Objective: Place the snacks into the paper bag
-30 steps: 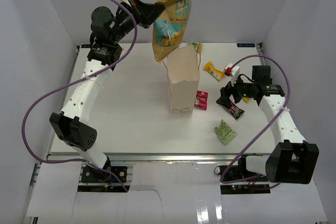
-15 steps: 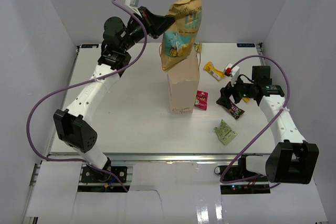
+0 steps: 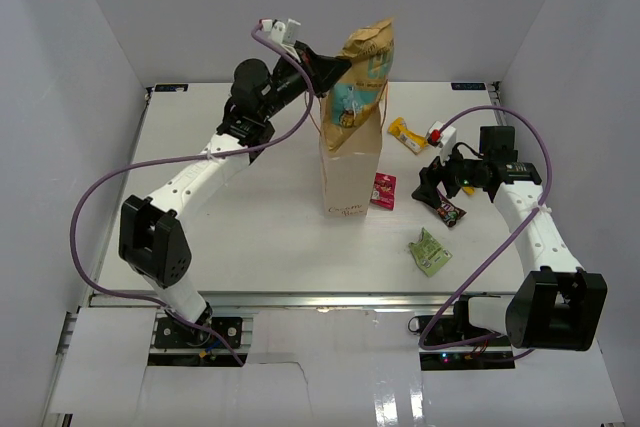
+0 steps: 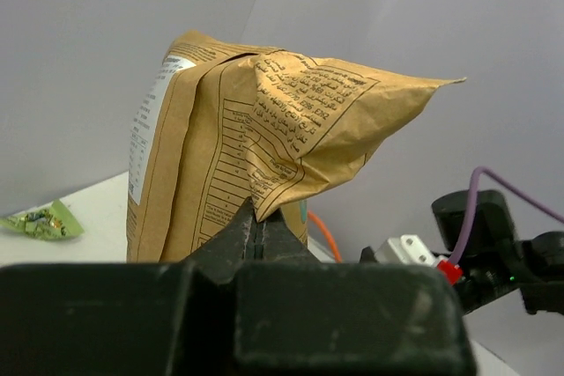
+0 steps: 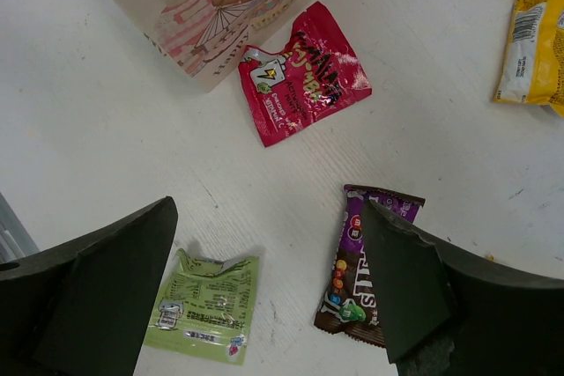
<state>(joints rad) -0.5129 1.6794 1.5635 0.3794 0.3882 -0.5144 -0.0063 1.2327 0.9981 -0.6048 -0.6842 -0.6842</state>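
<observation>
My left gripper [image 3: 337,68] is shut on the top corner of the tan-gold chip bag [image 3: 362,82]. It holds the bag upright over the cream paper bag [image 3: 350,175], with the lower end at the open mouth. In the left wrist view the jaws [image 4: 257,217] pinch a fold of the chip bag [image 4: 229,138]. My right gripper [image 3: 432,187] is open and empty, low over the table. Its view [image 5: 269,217] shows the red packet [image 5: 302,72], purple packet [image 5: 366,266], green packet [image 5: 203,305] and yellow packet [image 5: 538,33] flat on the table.
The red packet [image 3: 383,190] lies against the paper bag's right foot. The yellow packet [image 3: 404,133] is behind it, the purple one [image 3: 450,211] and the green one [image 3: 430,251] nearer the front. An orange handle [image 4: 322,226] shows behind the chip bag. White walls enclose the table.
My left arm has swung right and lowered the chip bag from beside the paper bag to its open mouth. The right arm and the small packets have not moved.
</observation>
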